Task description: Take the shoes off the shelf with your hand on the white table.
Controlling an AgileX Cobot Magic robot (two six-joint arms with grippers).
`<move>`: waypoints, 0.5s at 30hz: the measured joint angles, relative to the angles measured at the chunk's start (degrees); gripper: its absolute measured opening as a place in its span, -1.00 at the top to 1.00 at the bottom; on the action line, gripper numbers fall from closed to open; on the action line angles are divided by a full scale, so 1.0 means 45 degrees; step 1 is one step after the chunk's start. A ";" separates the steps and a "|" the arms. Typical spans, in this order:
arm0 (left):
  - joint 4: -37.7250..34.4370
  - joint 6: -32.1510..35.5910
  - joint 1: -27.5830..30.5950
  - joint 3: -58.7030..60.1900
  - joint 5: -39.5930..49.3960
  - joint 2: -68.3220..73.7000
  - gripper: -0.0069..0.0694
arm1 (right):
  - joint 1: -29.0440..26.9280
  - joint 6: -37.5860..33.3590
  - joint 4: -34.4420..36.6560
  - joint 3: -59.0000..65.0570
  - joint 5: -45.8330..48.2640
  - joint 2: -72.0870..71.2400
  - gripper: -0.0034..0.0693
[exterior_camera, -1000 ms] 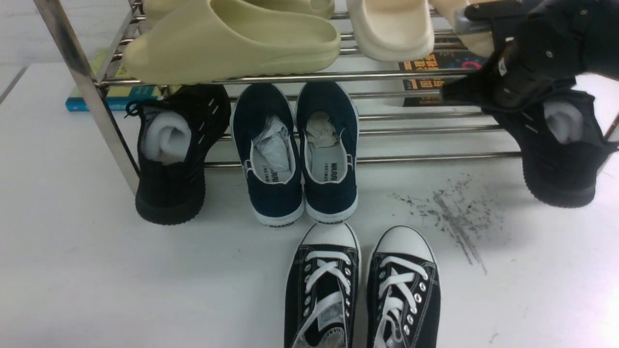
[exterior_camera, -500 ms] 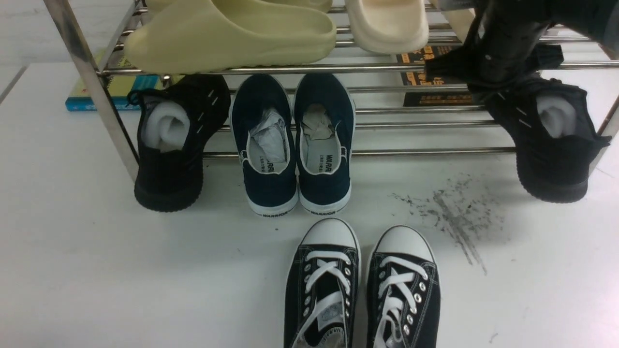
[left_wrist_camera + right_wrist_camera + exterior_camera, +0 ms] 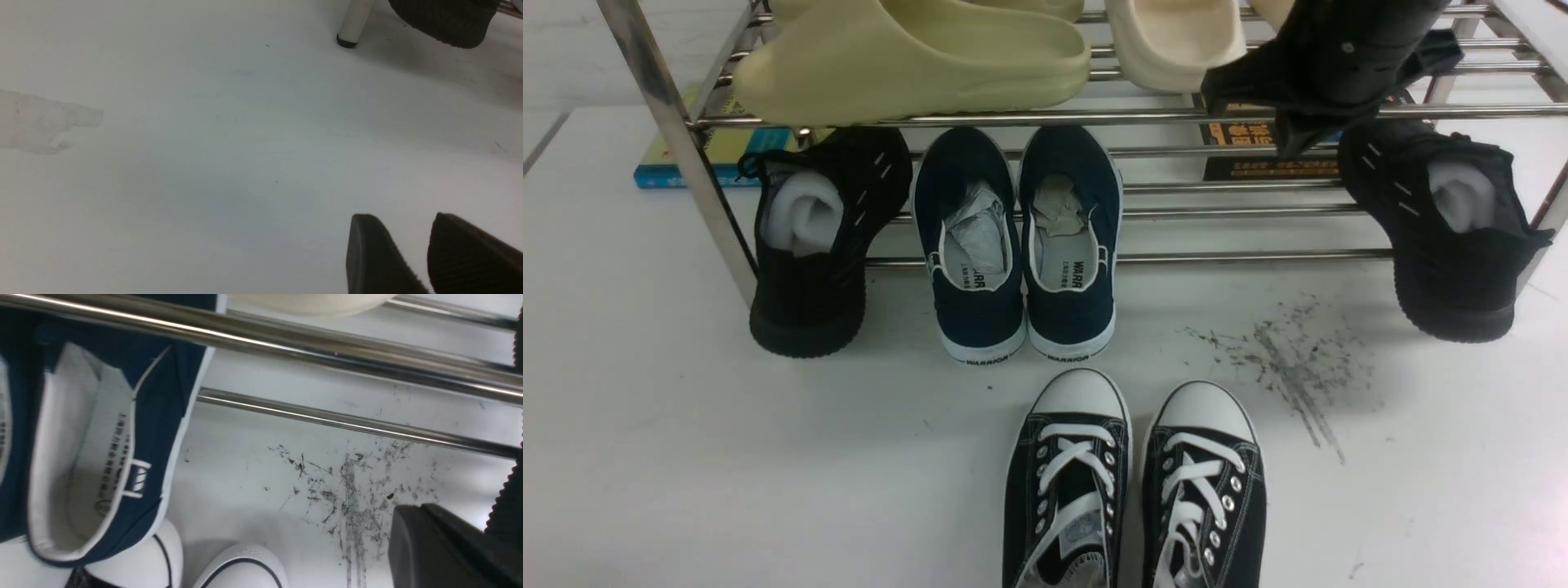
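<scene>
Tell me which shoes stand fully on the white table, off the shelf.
The black lace-up sneakers with white toe caps; the navy pair and black knit shoes lean on the shelf.

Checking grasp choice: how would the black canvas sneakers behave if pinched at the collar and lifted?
The black canvas sneakers look soft-sided, so a collar would probably fold when pinched. Their white rubber toe caps look stiffer, likely holding shape. Sitting flat on the white table, they should drag, not roll.
</scene>
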 joint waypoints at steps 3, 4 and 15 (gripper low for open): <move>0.0000 0.0000 0.0000 0.0000 0.0000 0.0000 0.19 | 0.0117 -0.0007 0.0257 0.0000 0.0016 -0.0616 0.84; 0.0000 0.0000 0.0000 0.0000 0.0000 0.0000 0.19 | 0.0182 -0.0015 0.0330 0.0070 0.0016 -0.0823 0.84; 0.0000 0.0000 0.0000 0.0000 0.0000 0.0000 0.19 | 0.0548 -0.0031 0.1134 0.3899 0.0016 -0.3768 0.83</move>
